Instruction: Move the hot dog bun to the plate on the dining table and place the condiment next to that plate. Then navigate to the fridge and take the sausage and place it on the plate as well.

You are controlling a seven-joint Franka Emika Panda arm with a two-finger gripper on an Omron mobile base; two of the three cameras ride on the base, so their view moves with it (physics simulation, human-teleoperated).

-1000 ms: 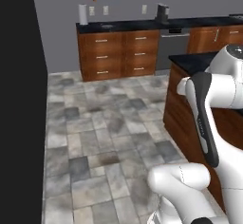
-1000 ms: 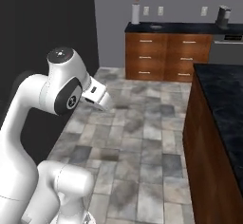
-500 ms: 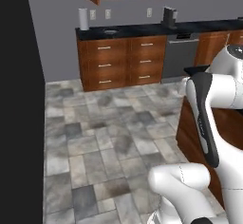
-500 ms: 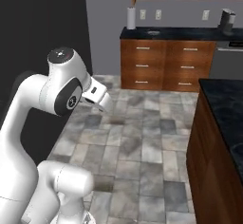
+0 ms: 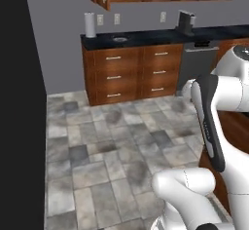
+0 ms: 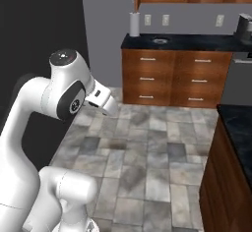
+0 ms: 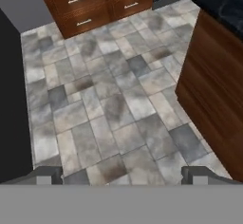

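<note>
Fingers (image 7: 50, 174) wide apart — above floor (image 7: 114, 109)

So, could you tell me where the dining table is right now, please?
The dining table stands at the right edge of the right base view, its black top over a reddish wood base, across the tiled floor from the wall counter.

I had open tiled floor (image 7: 109, 109) ahead; the dining table (image 7: 216, 76) blocked the right, a dark wall (image 5: 19, 107) the left, drawers (image 5: 133, 73) beyond.
</note>
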